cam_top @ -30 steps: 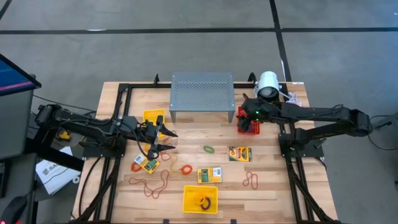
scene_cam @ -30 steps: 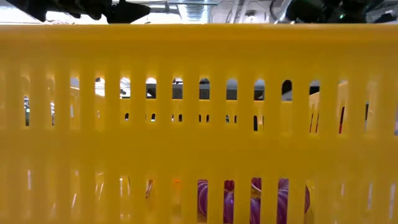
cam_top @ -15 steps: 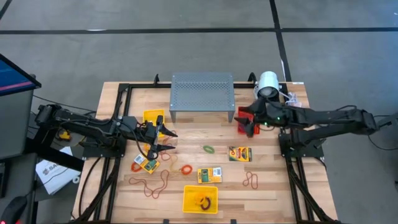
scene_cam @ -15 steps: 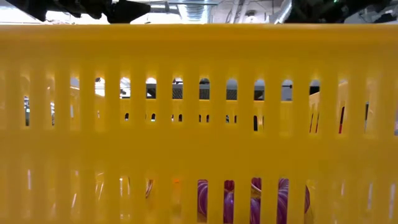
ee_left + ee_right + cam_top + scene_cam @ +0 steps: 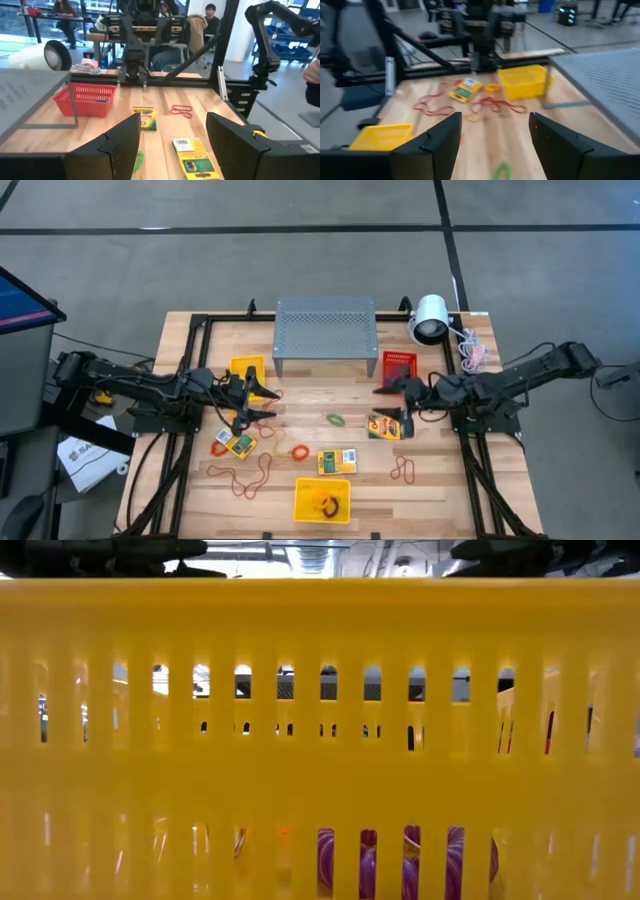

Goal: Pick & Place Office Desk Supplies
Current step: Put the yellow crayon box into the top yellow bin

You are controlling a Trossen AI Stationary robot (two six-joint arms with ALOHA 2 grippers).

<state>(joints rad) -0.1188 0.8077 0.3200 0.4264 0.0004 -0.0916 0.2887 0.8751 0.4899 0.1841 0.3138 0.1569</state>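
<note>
Both grippers hang above the table, open and touching nothing. My left gripper [image 5: 264, 402] [image 5: 172, 145] is at the left, pointing level toward the right, past a yellow-green crayon box [image 5: 233, 442] and red rubber bands [image 5: 262, 426]. My right gripper [image 5: 388, 404] [image 5: 495, 145] is at the right, pointing left, beside the red basket [image 5: 399, 364] and a second crayon box [image 5: 387, 427]. A third crayon box [image 5: 337, 461] lies flat near the middle. A green band [image 5: 335, 419], an orange band [image 5: 298, 452], a red band [image 5: 404, 470] and a long brown-red loop [image 5: 245, 477] lie on the wood.
A grey perforated stand [image 5: 325, 330] and a white lamp [image 5: 430, 318] are at the far edge. One yellow basket [image 5: 248, 370] sits near my left gripper. Another [image 5: 322, 500] at the near edge fills the low view with its slotted wall [image 5: 320, 720].
My right gripper has swung from above the red basket toward the near edge, to beside the crayon box, and tipped from pointing down to nearly level. My left gripper has drawn back slightly toward the left edge. Neither has changed its opening.
</note>
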